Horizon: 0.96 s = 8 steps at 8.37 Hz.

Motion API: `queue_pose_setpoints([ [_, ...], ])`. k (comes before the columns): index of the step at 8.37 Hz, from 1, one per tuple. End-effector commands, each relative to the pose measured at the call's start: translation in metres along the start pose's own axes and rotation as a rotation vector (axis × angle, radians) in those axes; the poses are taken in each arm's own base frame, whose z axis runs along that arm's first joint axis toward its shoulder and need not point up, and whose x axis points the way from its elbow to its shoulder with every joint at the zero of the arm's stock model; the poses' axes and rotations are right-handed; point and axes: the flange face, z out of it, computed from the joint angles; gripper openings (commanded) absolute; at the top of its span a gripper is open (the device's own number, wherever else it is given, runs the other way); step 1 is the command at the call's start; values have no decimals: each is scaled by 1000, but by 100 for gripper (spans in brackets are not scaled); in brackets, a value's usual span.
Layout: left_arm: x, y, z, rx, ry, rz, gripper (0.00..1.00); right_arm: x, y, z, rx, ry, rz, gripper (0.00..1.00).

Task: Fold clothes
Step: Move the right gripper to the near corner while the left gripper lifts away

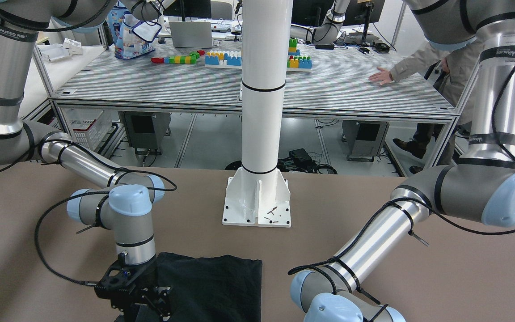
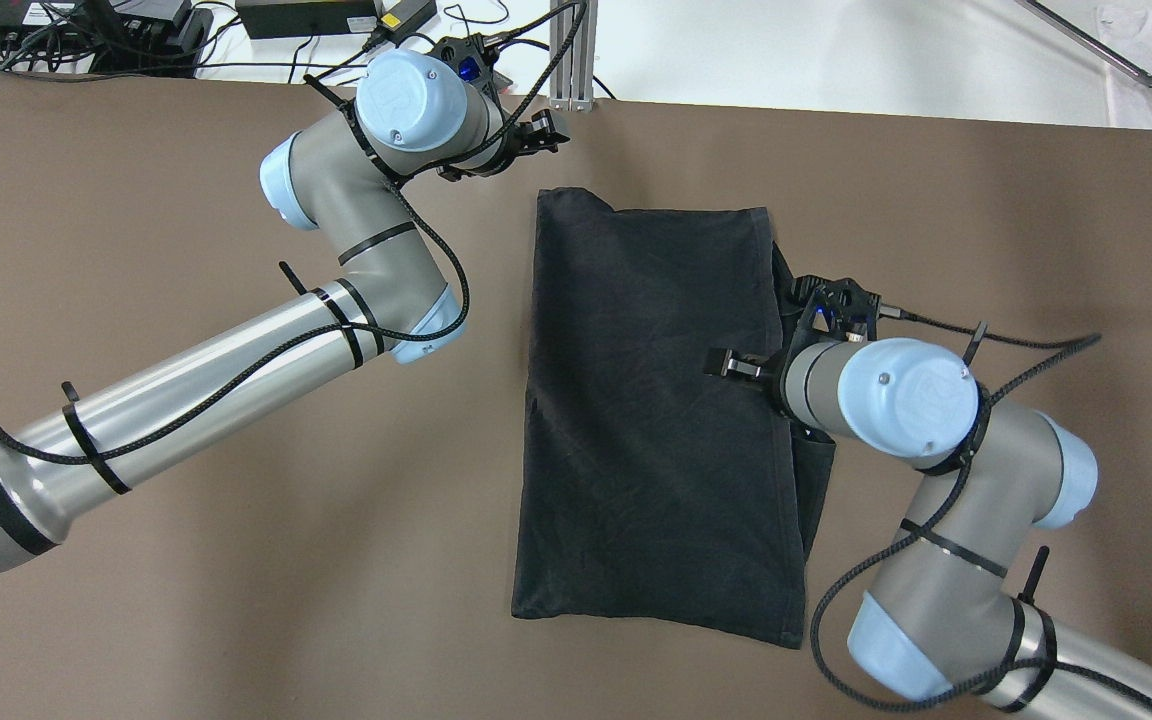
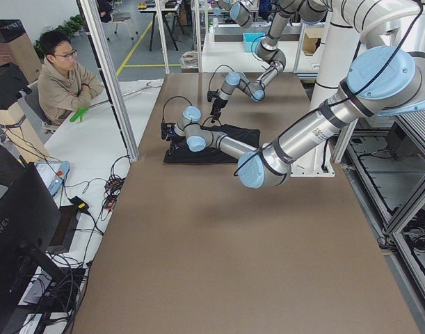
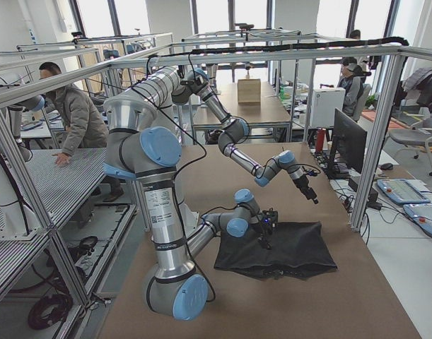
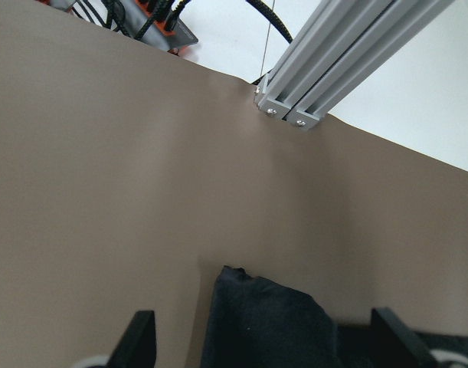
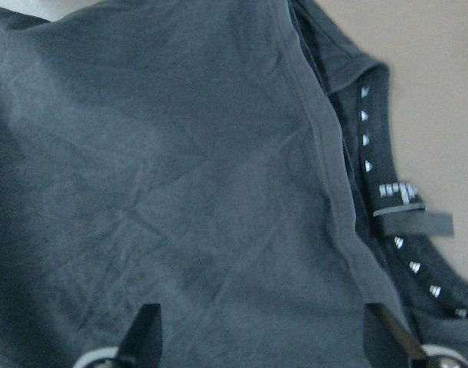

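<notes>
1. The black garment (image 2: 656, 400) lies flat on the brown table (image 2: 236, 620), about in the middle between the two arms. Its long side runs away from the robot.
2. It looks to me already folded one time. A smooth upper layer covers a lower layer, and the lower one comes out a little along the edge on the robot's right side. In the right wrist view a grey label (image 6: 414, 222) and a row of white stitches show on that uncovered strip.
3. The right claw (image 6: 260, 349) hangs over this right edge, about halfway along it. Its two fingers are spread apart and hold nothing, and the cloth under them is not lifted. Whether the tips touch the cloth, I cannot tell.
4. The left claw (image 2: 539, 132) is near the far left corner of the garment, close to the far edge of the table. Its fingers are spread too and empty. In the left wrist view the corner lies on the table between them, a little bunched.
5. So I judge the task about half done. The two layers do not match on the right side and the garment is long, so probably one more fold across is left, and maybe some smoothing of the far left corner.
6. For that fold, no claw has a grip on the cloth yet.
</notes>
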Motion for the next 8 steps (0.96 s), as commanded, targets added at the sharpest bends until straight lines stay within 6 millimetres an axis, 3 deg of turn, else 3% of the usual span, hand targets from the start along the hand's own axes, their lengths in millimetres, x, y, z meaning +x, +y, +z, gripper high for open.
queue_pose_setpoints([
  [1, 10, -1, -5, 2, 15, 2, 100, -4, 80, -27, 11, -14, 365, 91],
  [2, 12, -1, -6, 2, 18, 2, 100, 9, 91, -35, -4, -6, 443, 89],
  [3, 14, -1, -7, 3, 19, 1, 100, 31, 123, -32, -26, 36, 490, 88],
  [4, 15, -1, -7, 3, 21, 1, 100, 39, 147, -30, -3, 46, 532, 85],
  [5, 15, -1, -7, 3, 21, 1, 100, 63, 174, -19, -10, 98, 496, 84],
  [8, 27, -1, -15, 7, 40, -23, 100, 71, 208, -12, -43, 126, 449, 83],
])
